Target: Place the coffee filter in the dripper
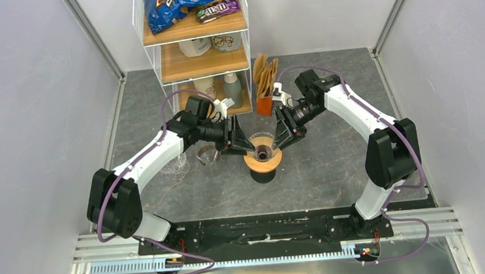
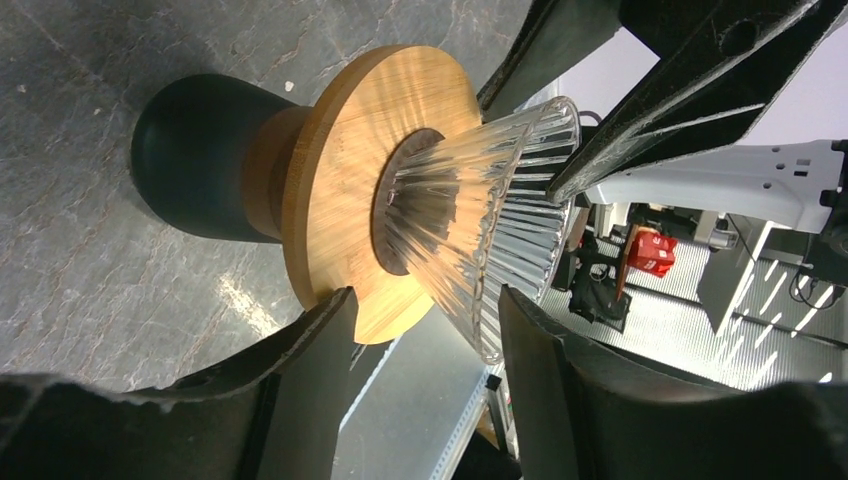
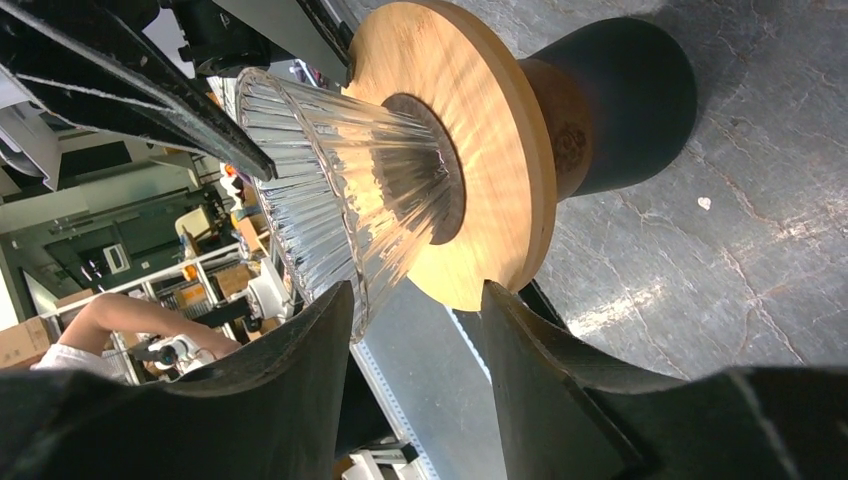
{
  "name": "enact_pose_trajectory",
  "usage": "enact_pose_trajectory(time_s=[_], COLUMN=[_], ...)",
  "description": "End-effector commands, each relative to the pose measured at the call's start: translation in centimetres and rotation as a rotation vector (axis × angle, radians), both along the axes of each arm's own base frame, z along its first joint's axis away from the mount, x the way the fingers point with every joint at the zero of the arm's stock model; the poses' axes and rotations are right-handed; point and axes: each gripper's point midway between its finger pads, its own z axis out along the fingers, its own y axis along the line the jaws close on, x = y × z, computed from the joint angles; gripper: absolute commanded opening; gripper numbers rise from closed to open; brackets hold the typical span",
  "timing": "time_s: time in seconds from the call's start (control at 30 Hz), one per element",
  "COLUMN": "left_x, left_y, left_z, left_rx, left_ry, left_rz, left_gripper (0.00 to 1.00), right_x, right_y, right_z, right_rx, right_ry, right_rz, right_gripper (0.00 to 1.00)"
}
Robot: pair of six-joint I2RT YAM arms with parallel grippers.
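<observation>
The glass dripper (image 1: 263, 147) sits upright on a round wooden disc (image 1: 263, 163) over a black base in mid-table. Brown coffee filters (image 1: 265, 71) stand in an orange holder (image 1: 264, 104) behind it. My left gripper (image 1: 239, 142) is open at the dripper's left side, and my right gripper (image 1: 283, 134) is open at its right. Neither holds anything. In the left wrist view the dripper's rim (image 2: 500, 300) lies between the spread fingers of the gripper (image 2: 425, 315). In the right wrist view the rim (image 3: 345, 290) lies likewise within the gripper (image 3: 415, 300).
A wire shelf (image 1: 195, 29) with snack bags, jars and a bottle stands at the back left. Two clear glass vessels (image 1: 177, 165) (image 1: 207, 154) stand left of the dripper, under the left arm. Grey walls close both sides.
</observation>
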Motion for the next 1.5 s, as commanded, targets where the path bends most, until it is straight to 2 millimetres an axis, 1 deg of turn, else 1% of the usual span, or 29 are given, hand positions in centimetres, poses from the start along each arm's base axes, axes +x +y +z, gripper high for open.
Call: enact_pose_trajectory(time_s=[0.0, 0.07, 0.17, 0.23, 0.27, 0.33, 0.4, 0.47, 0.53, 0.57, 0.63, 0.7, 0.87, 0.93, 0.97, 1.03, 1.2, 1.37, 1.47], left_x=[0.3, 0.2, 0.2, 0.3, 0.5, 1.5, 2.9, 4.4, 5.7, 6.1, 6.8, 7.1, 7.2, 7.3, 7.3, 7.4, 7.6, 7.6, 7.5], left_y=[-0.5, -0.7, -0.6, 0.3, 1.0, 3.0, 5.1, 6.8, 8.2, 8.6, 9.3, 9.7, 10.1, 10.2, 10.3, 10.4, 10.5, 10.5, 10.6], left_z=[2.7, 4.9, 8.0, 9.2, 9.9, 10.9, 12.1, 13.2, 13.9, 14.1, 14.1, 13.9, 13.3, 13.3, 13.3, 13.3, 13.4, 13.2, 13.3], left_rx=[-0.055, -0.095, -0.134, -0.134, -0.138, -0.133, -0.116, -0.085, -0.063, -0.056, -0.031, -0.015, 0.0, 0.004, 0.007, 0.013, 0.017, 0.014, 0.013], left_ry=[-0.096, -0.13, -0.199, -0.225, -0.236, -0.263, -0.322, -0.385, -0.426, -0.438, -0.457, -0.468, -0.464, -0.467, -0.47, -0.475, -0.475, -0.469, -0.472], left_rz=[-0.041, -0.05, -0.059, -0.047, -0.032, 0.019, 0.08, 0.147, 0.21, 0.23, 0.27, 0.292, 0.333, 0.345, 0.349, 0.351, 0.355, 0.36, 0.36], left_gripper=[0.65, 0.68, 0.71, 0.74, 0.74, 0.75, 0.76, 0.77, 0.77, 0.77, 0.77, 0.77, 0.77, 0.77, 0.77, 0.77, 0.77, 0.77, 0.77], right_x=[0.4, 0.5, -0.1, -0.5, -0.6, 0.6, 3.4, 6.9, 11.0, 13.1, 16.3, 18.6, 23.9, 25.8, 26.5, 27.3, 28.3, 28.4, 28.6], right_y=[0.2, 0.3, 0.0, -1.2, -2.1, -4.4, -7.1, -8.9, -10.1, -10.6, -11.3, -11.3, -11.9, -11.7, -11.2, -10.4, -8.8, -7.1, -6.4], right_z=[2.5, 4.2, 6.6, 7.6, 8.1, 9.0, 9.8, 10.8, 11.7, 12.2, 13.0, 13.2, 11.3, 10.7, 10.4, 9.8, 8.3, 7.5, 7.3], right_rx=[0.038, 0.064, 0.085, 0.076, 0.069, 0.06, 0.021, -0.04, -0.117, -0.147, -0.171, -0.175, -0.286, -0.302, -0.304, -0.336, -0.407, -0.426, -0.432], right_ry=[-0.099, -0.134, -0.184, -0.191, -0.186, -0.201, -0.248, -0.317, -0.388, -0.446, -0.5, -0.518, -0.535, -0.516, -0.514, -0.525, -0.549, -0.572, -0.589], right_rz=[0.03, 0.037, 0.062, 0.056, 0.045, -0.014, -0.107, -0.201, -0.337, -0.4, -0.539, -0.622, -0.726, -0.786, -0.792, -0.813, -0.832, -0.812, -0.808], right_gripper=[0.6, 0.64, 0.73, 0.79, 0.8, 0.81, 0.8, 0.75, 0.67, 0.62, 0.56, 0.57, 0.56, 0.57, 0.58, 0.58, 0.57, 0.55, 0.54])
